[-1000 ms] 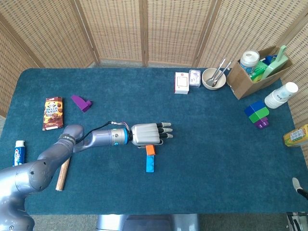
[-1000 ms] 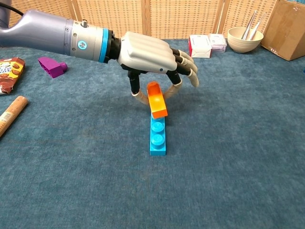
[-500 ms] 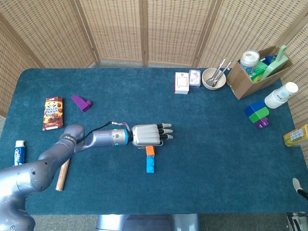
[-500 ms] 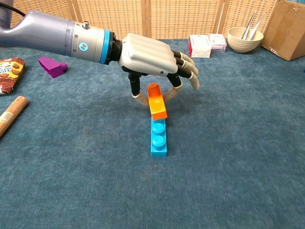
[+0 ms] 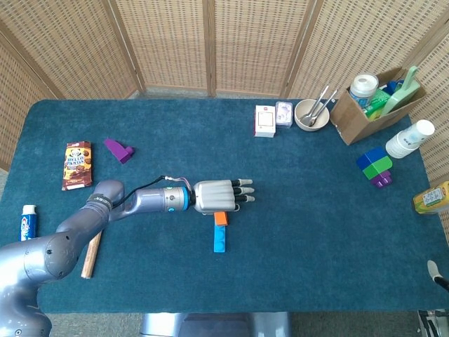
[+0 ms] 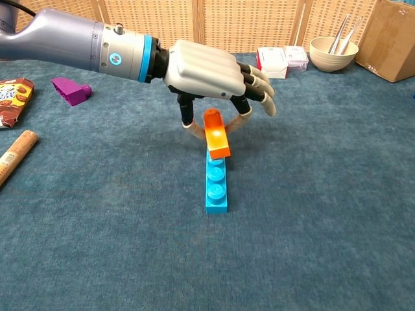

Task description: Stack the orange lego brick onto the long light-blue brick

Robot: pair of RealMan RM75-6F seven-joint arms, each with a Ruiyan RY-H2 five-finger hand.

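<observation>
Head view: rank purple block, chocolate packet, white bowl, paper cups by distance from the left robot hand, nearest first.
From the left robot hand:
1. purple block, up and left of it
2. white bowl, far edge, to its right
3. chocolate packet, far left
4. paper cups, right edge

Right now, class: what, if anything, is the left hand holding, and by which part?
The left hand pinches the orange brick by its far, upper end.

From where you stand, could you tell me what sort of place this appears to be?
Probably an indoor robot test setup, not a home: a blue felt-covered table strewn with unrelated props, woven wicker folding screens behind it, and a brown cardboard box of supplies.
</observation>
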